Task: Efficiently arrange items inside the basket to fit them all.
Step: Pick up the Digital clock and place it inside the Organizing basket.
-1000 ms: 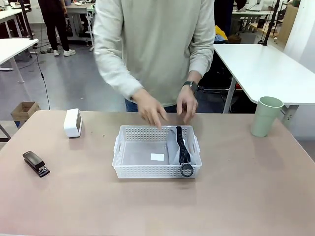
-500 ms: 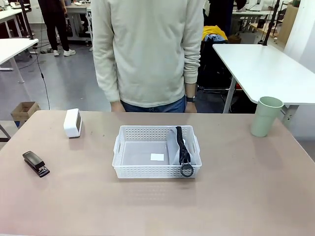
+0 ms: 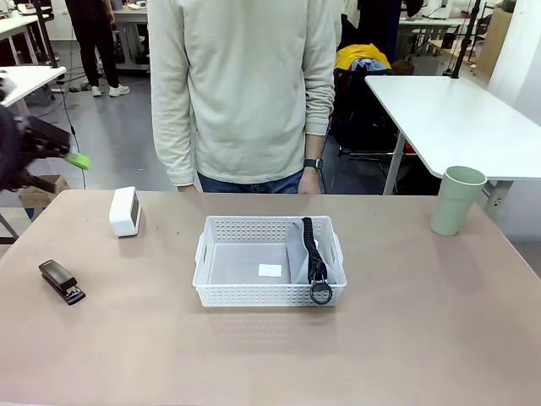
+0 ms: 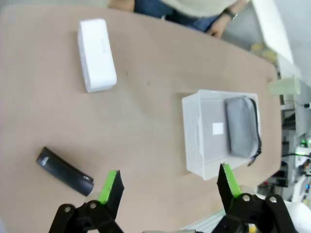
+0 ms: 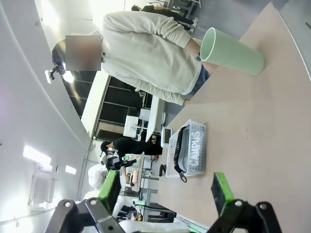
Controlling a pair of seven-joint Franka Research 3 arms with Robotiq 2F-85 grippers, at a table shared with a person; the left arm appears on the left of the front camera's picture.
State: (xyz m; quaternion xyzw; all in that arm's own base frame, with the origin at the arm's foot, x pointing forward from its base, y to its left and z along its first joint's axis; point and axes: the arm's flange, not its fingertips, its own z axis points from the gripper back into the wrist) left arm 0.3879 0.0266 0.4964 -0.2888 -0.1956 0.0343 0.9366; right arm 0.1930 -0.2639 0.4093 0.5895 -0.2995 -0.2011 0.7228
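Observation:
The white basket (image 3: 254, 292) sits mid-table, with the grey pouch (image 3: 300, 254) on edge along its right wall and the strap ring over the near rim. On the table's left are the white box (image 3: 124, 211) and the black stapler (image 3: 61, 282). The green cup (image 3: 456, 200) stands at far right. My left gripper (image 3: 59, 165), blurred, hangs open high at the left edge. From above, the left gripper (image 4: 170, 182) looks down on the box (image 4: 97, 54), stapler (image 4: 64, 171), basket (image 4: 194, 131) and pouch (image 4: 242, 127). My right gripper (image 5: 165, 191) is open, well away from the cup (image 5: 232, 51) and basket (image 5: 194, 130).
A person stands at the far edge behind the basket, arms down, one hand (image 3: 311, 182) just above the table's far edge. The basket's left half is bare apart from a white label (image 3: 270, 271). White tables stand beyond, on the right and the left.
The person has pulled both hands back from the basket and stood upright. My left gripper has come into the front view at the left edge.

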